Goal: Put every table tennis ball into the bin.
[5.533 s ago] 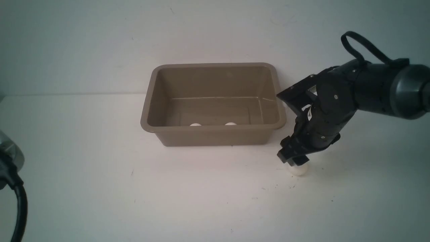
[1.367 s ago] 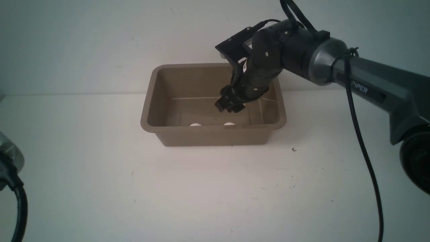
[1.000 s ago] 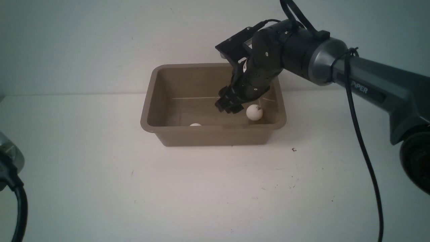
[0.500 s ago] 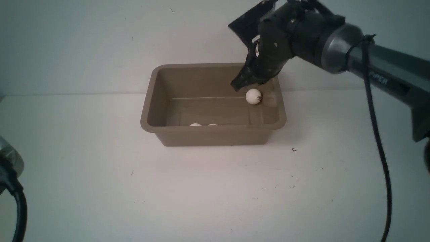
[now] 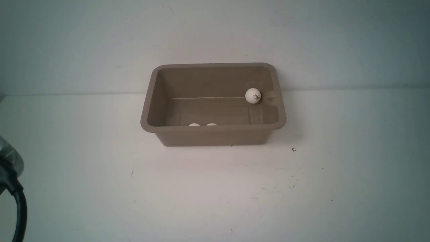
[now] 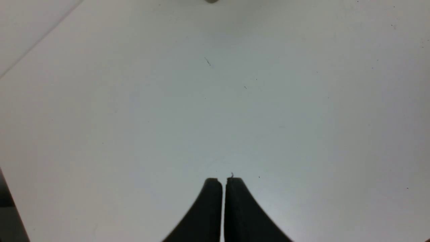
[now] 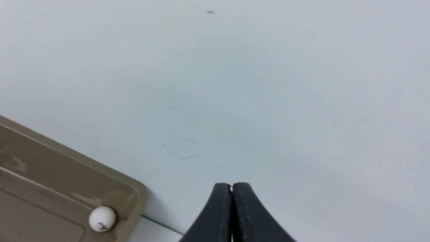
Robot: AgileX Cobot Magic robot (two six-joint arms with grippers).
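Observation:
The taupe-brown bin (image 5: 153,97) stands at the back middle of the white table. Inside it, one white table tennis ball (image 5: 252,95) with a dark mark rests at the far right corner. The tops of two more balls (image 5: 194,124) (image 5: 211,124) peek over the near wall. In the right wrist view the bin's corner (image 7: 134,195) and the marked ball (image 7: 102,218) show; my right gripper (image 7: 231,185) is shut, empty, away from the bin. My left gripper (image 6: 223,180) is shut over bare table, holding nothing. Neither gripper shows in the front view.
A black cable and a grey part of the left arm (image 5: 13,188) sit at the front view's left edge. A small dark speck (image 5: 294,149) lies on the table right of the bin. The pale wall rises just behind the bin.
The right arm dropped the ball into the bin, lifted and withdrew out of the front view, and its gripper closed. The ball settled in the far right corner; another ball rolled left along the near wall.

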